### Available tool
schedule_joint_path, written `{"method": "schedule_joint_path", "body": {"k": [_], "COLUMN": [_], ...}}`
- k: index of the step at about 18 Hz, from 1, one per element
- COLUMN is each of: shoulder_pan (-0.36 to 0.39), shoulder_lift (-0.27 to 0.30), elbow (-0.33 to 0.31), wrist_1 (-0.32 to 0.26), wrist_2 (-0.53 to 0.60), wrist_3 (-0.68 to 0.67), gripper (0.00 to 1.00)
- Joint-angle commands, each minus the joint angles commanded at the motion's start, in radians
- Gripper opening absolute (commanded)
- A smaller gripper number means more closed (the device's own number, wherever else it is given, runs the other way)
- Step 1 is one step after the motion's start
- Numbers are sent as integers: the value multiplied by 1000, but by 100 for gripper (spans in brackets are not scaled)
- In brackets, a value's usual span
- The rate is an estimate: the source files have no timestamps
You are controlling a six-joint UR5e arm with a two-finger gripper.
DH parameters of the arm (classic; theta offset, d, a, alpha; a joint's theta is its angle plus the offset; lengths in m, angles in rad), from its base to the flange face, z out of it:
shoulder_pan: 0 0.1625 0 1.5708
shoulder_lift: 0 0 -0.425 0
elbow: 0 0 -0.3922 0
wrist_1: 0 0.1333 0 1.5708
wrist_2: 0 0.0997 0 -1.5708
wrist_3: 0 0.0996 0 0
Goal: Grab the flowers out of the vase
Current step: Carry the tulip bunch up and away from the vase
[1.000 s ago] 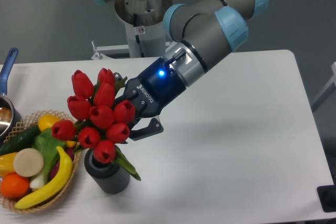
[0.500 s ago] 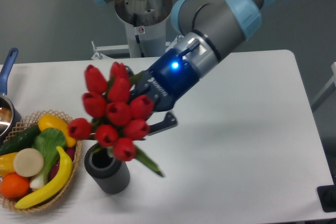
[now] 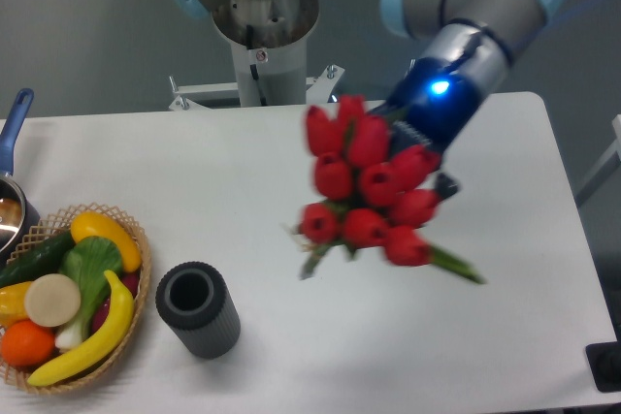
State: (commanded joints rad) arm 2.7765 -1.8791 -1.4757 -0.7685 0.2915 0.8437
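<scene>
The flowers [image 3: 369, 186], a bunch of red tulip buds with green stems, hang in the air over the middle of the table, blurred by motion. My gripper [image 3: 419, 164] is shut on the flowers from behind and to the right; its fingers are mostly hidden by the buds. The vase [image 3: 197, 308], a dark grey ribbed cylinder, stands upright and empty near the front left of the table, well to the left of the bunch.
A wicker basket [image 3: 60, 217] with a banana, an orange and other fruit sits at the front left, beside the vase. A pot with a blue handle [image 3: 15, 123] is at the left edge. The robot's base [image 3: 264, 36] stands behind the table.
The gripper has lifted the flowers out of the vase and carried them up and to the right. The vase now stands empty.
</scene>
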Motion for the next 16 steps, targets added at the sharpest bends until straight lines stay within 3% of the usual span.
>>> {"method": "schedule_joint_path", "body": {"k": [16], "shoulder_pan": [3], "shoulder_lift": [2], "elbow": [-8], "wrist_1": [0], "wrist_2": [2], "wrist_3": [-9], "gripper": [44]}}
